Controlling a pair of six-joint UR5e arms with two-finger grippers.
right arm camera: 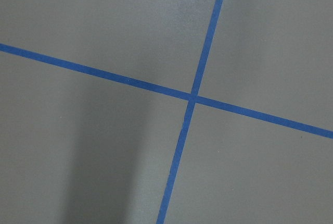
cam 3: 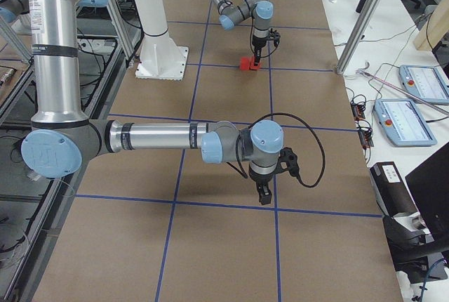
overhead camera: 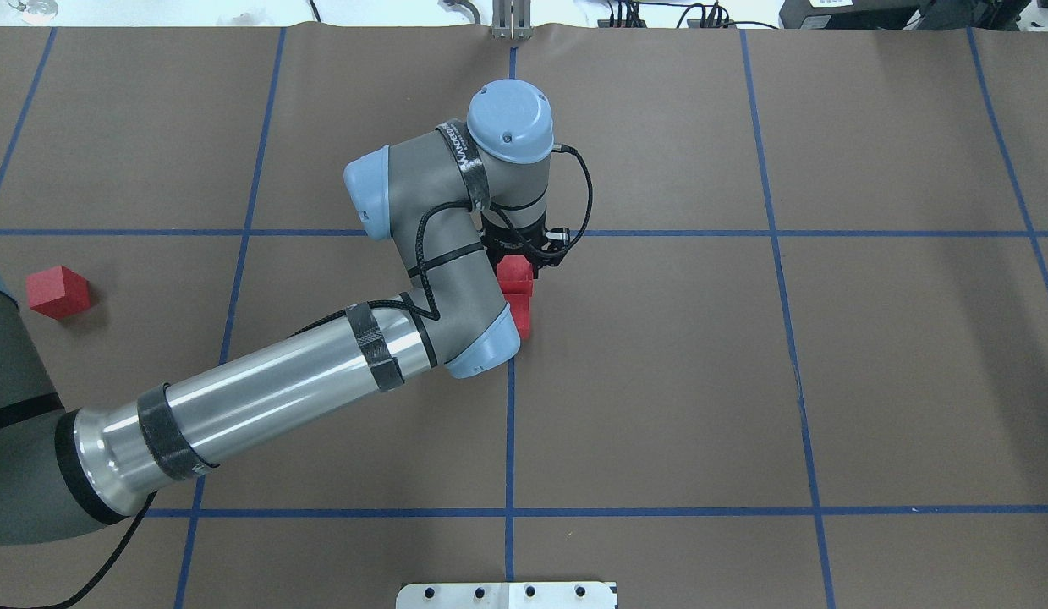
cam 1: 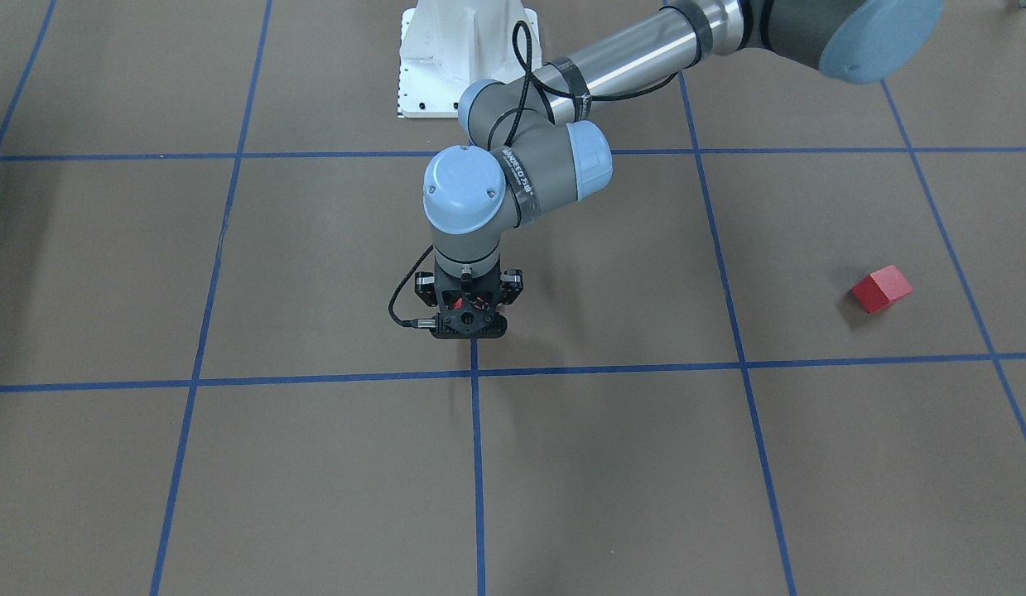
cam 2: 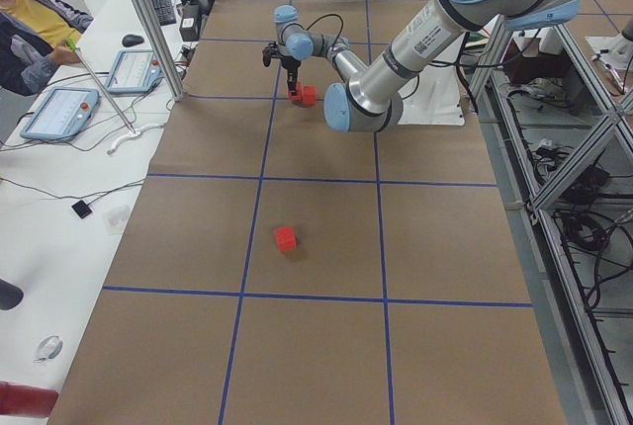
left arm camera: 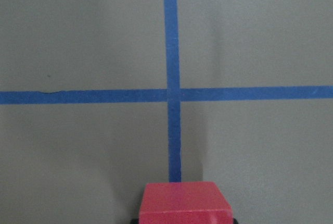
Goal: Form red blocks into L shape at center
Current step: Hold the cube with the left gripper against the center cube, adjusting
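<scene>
My left gripper (cam 1: 469, 321) points straight down at the center (overhead camera: 574, 288), just on my side of a blue tape crossing. It is shut on a red block (overhead camera: 514, 271) that sits at table level. The left wrist view shows that block (left arm camera: 182, 200) at the bottom edge, with dark fingertips at both sides. Beside it lies a second red block (overhead camera: 524, 320), partly hidden by the arm's elbow. A third red block (overhead camera: 58, 292) lies alone far out on my left (cam 1: 881, 289). My right gripper (cam 3: 264, 195) hangs low over another tape crossing; I cannot tell whether it is open or shut.
The white robot base (cam 1: 459, 50) stands at the table's edge on my side. A person (cam 2: 30, 20) sits at a side table with tablets (cam 2: 59, 114) beyond the far edge. Aluminium posts (cam 2: 148, 20) rise along that edge.
</scene>
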